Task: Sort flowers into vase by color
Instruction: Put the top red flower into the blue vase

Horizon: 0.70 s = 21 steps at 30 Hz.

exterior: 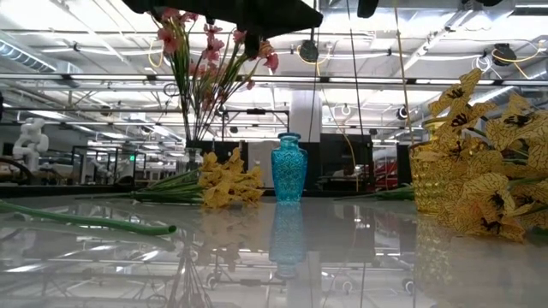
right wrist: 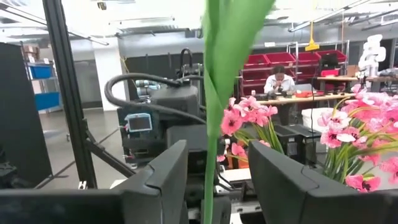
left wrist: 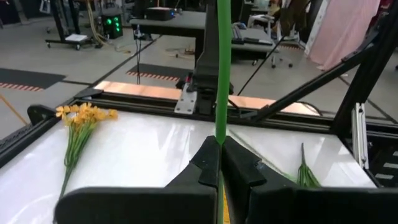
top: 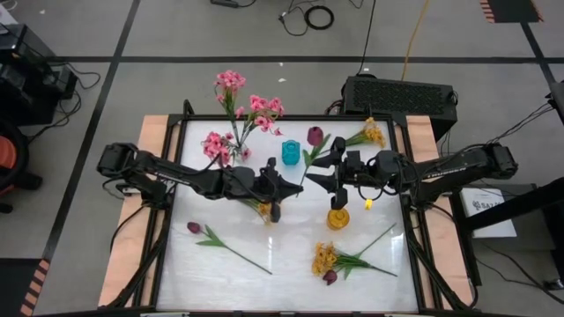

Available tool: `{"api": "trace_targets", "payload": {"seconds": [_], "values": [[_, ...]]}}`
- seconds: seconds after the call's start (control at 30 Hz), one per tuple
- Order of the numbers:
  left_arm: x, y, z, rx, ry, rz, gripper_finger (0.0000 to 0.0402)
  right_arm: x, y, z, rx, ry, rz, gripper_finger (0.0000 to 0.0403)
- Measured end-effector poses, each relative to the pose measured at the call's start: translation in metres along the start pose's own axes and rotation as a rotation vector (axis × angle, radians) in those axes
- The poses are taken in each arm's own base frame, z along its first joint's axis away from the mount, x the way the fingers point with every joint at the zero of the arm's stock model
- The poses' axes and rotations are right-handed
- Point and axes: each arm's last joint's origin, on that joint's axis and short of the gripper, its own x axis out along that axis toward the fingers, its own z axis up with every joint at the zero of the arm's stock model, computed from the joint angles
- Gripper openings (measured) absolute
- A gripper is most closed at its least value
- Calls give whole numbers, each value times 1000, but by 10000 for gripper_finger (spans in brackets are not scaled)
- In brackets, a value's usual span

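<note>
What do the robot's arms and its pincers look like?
Both arms are dark, nearly black, built of chunky jointed segments. Each ends in a two-fingered pincer: the left pincer and the right pincer. Close up, the fingers are flat, matte black, angular wedges. Black cables run beside the left arm, and a small yellow tag hangs near the right arm's wrist.

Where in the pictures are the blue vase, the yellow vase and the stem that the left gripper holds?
blue vase point(exterior: 288, 168): low view, on the middle of its body.
yellow vase point(top: 338, 218): high view, on its body.
green stem point(left wrist: 222, 74): left wrist view, on the bare stem above the shut fingers.
</note>
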Motion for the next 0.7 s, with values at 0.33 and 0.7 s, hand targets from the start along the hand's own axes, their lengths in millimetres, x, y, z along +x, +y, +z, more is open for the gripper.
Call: {"api": "trace_targets", "payload": {"seconds": [0.33, 0.7], "values": [[6, 0, -5, -2, -10, 7, 6, 0, -1, 0, -1, -4, -17, 88], [6, 0, -6, -1, -5, 11, 6, -1, -1, 1, -3, -6, -16, 13]]}}
